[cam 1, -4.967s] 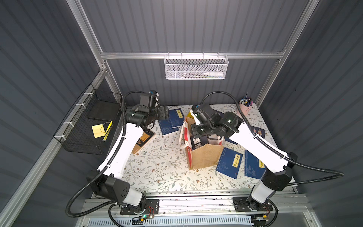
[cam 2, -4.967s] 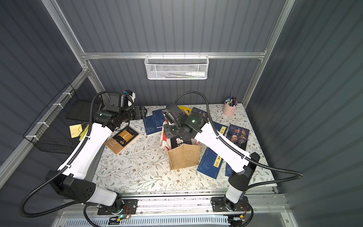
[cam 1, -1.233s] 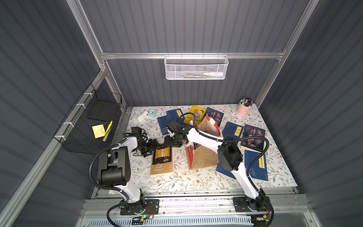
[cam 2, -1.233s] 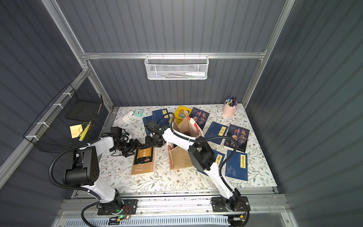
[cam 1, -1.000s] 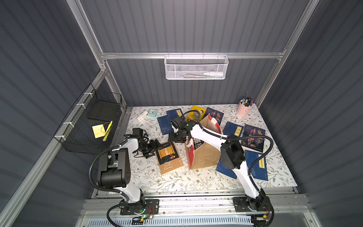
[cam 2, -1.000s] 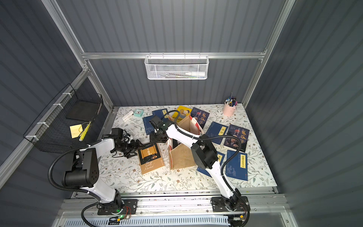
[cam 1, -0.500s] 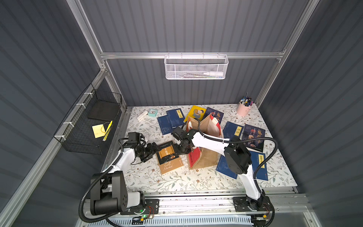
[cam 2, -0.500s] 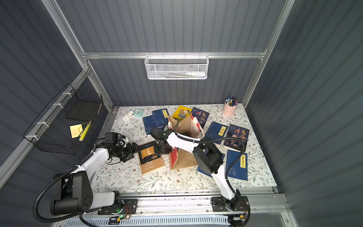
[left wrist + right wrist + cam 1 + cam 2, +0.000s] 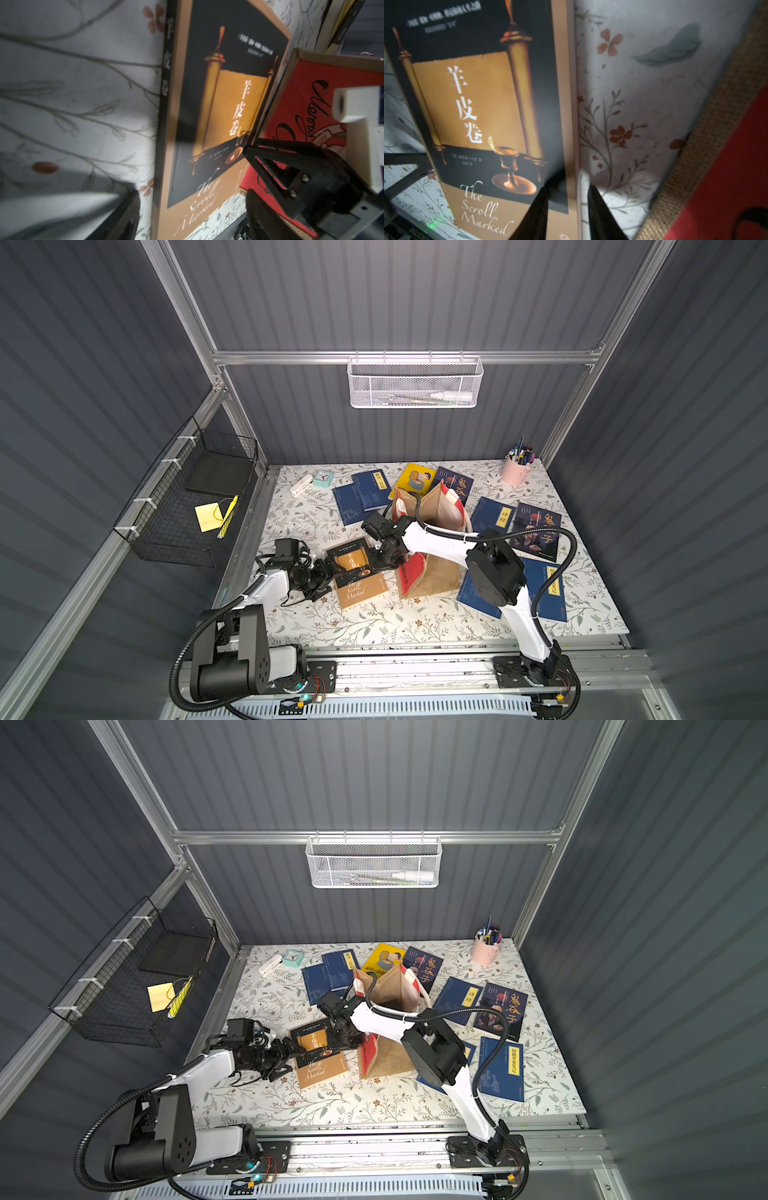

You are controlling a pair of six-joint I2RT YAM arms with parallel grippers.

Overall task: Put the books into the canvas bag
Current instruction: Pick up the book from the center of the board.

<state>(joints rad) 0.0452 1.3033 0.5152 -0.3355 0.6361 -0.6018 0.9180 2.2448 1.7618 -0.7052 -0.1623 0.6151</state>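
A brown book point(image 9: 358, 580) point(image 9: 321, 1058) titled "The Scroll Marked" lies flat on the cloth, just left of the canvas bag point(image 9: 437, 574) point(image 9: 388, 1063). The bag stands upright with its mouth open. My left gripper point(image 9: 332, 570) point(image 9: 191, 207) is open, low at the book's spine side, its fingers wide around the near corner. My right gripper point(image 9: 380, 562) point(image 9: 568, 187) straddles the book's bag-side edge with a narrow gap. One finger is over the cover, the other over the cloth beside the pages. Several more books point(image 9: 365, 497) lie scattered around the bag.
A pink pen cup point(image 9: 515, 470) stands at the back right, a small clock point(image 9: 322, 477) at the back left. The black wire basket point(image 9: 195, 506) with a sticky note hangs on the left wall. A white mesh basket point(image 9: 415, 383) hangs on the back wall.
My right gripper came down from beside the bag's mouth to the brown book's bag-side edge and its jaws narrowed. The left gripper came down to the spine side. The book turned and moved toward the front right.
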